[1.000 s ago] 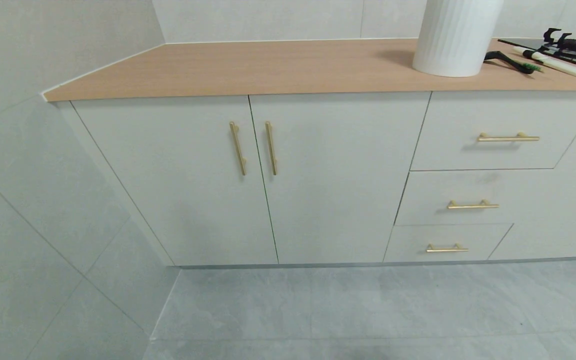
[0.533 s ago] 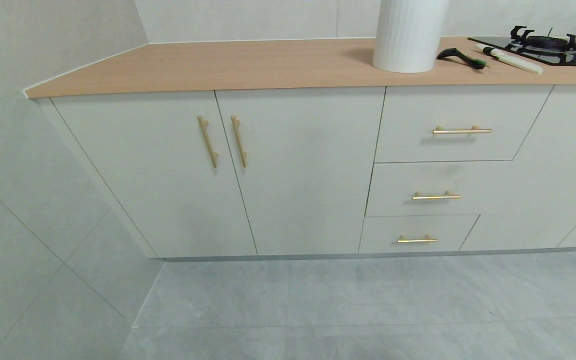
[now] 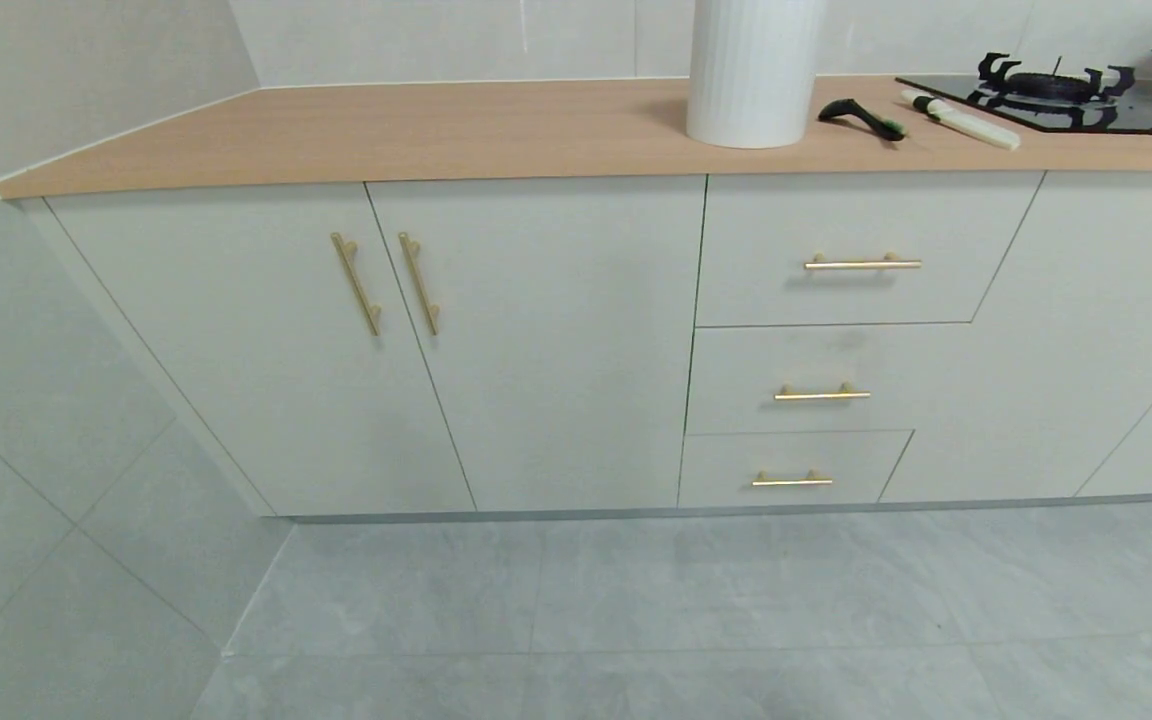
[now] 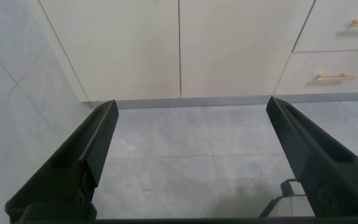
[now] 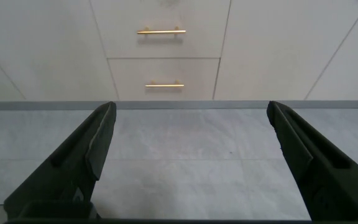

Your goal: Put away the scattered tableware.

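The wooden table [image 3: 386,130] carries a tall white ribbed jar [image 3: 754,75] near its front edge. The left gripper [image 4: 191,107] and right gripper [image 5: 191,109] hang over the floor [image 3: 636,600], fingers [image 4: 95,140] spread wide, holding nothing. Near the same edge lies a white knife [image 3: 961,118], with a smaller black-handled brush [image 3: 861,113] between it and the jar.

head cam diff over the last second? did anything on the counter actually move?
Only the camera moved: the whole head view slid left, so it swung right, showing more of the stove. The white ribbed container, black brush and white utensil keep their arrangement on the countertop. The drawers stay shut. Left gripper and right gripper are open, empty.
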